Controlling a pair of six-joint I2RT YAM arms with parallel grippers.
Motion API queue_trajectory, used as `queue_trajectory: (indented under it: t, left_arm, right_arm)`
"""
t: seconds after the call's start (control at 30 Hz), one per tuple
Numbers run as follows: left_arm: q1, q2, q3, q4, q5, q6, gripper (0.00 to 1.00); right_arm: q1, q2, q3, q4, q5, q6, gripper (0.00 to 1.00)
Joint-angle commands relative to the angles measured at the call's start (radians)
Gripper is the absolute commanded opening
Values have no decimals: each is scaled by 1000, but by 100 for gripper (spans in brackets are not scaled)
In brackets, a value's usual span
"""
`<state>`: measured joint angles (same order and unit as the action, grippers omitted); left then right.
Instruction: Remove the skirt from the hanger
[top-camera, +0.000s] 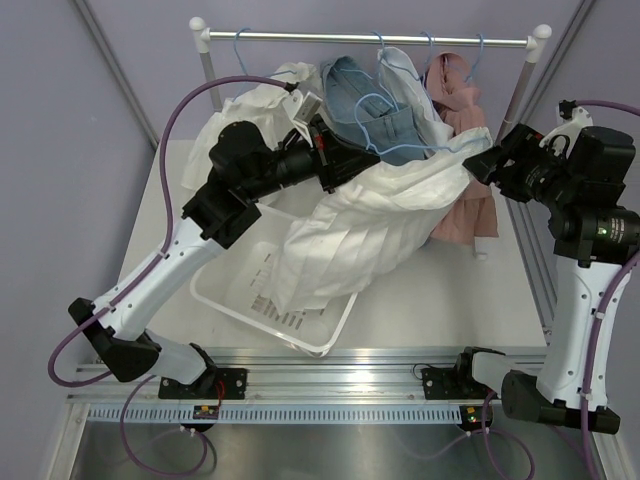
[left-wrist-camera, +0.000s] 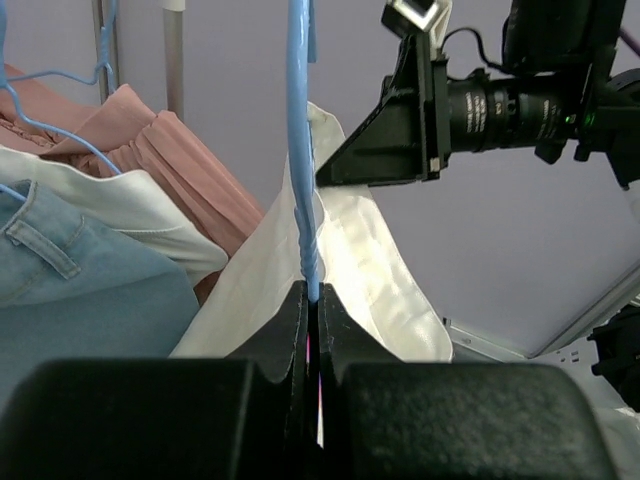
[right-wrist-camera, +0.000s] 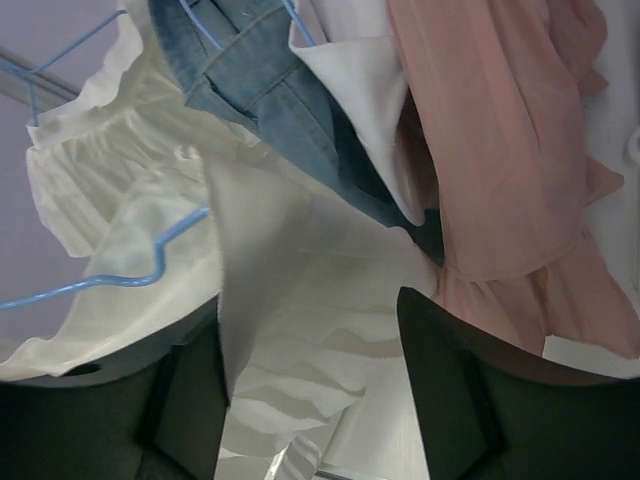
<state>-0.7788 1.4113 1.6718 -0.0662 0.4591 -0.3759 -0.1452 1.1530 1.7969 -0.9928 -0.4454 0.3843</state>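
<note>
Lower centre of left wrist view: left hand (left-wrist-camera: 312, 305) clamped shut on blue hanger (left-wrist-camera: 300, 150). Right hand (right-wrist-camera: 305, 320), lower centre of its view: jaws apart, white skirt (top-camera: 350, 230) cloth between. Skirt mid-frame, on hanger, over basket (top-camera: 300, 345). Step: taking hold. Next, likely: pinch cloth, draw off hanger.

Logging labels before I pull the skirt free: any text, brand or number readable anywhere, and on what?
No readable text anywhere.
Small label at the left arm's base: too small to read.
White skirt, basket: no print visible.
</note>
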Motion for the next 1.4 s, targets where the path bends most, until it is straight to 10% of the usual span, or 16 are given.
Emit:
queue_trajectory:
  t: [0.0,0.27,0.73,1.37]
  left_arm:
    - [-2,-17,-14,144,-20,-21,0]
    - [-2,-63,-110,76,-28,11,0]
    - [12,-184,-247,-149,30,132,0]
    - [33,-87,-170,-129,242,112,0]
  right_arm:
    - [-2,-21,-50,19,88,-25,68]
    - [-5,-6,-18,100,154,-65,0]
    - [-139,34,-13,164,195,-130,0]
    - [-140,46,-97,335,-168,-36,0]
